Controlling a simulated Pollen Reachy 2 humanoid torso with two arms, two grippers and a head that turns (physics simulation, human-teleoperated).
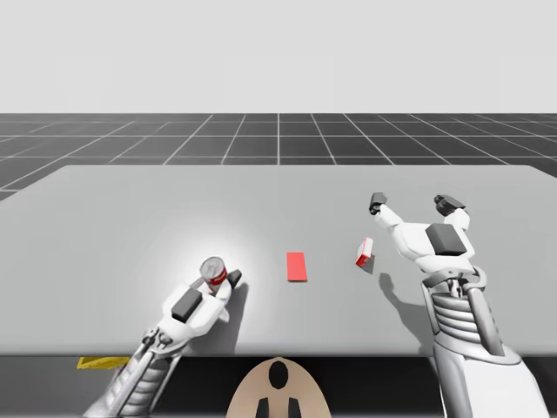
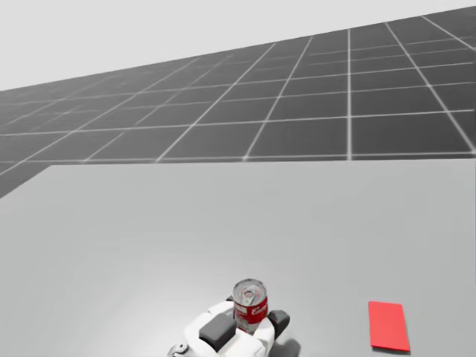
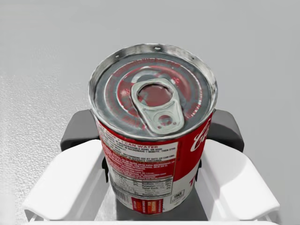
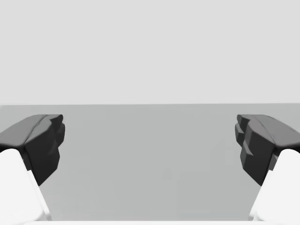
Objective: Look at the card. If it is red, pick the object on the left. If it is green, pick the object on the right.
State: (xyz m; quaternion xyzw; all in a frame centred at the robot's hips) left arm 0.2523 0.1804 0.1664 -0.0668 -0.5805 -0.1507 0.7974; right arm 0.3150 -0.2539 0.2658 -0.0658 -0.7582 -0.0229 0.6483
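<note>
You have the left gripper (image 3: pixel 153 133) clenched on the red can (image 3: pixel 154 112), both dark pads (image 3: pixel 77 131) against its sides. In the high view the red card (image 1: pixel 297 266) lies at the can's three o'clock, the small red box (image 1: pixel 364 252) beyond it. The right gripper (image 1: pixel 416 205), at the box's one o'clock, gapes wide, holding nothing.

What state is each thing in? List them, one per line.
can: upright, gripped from both sides
card: red, flat on table
box: standing on table, untouched
left pincer: shut on can
right pincer: open, empty
</note>
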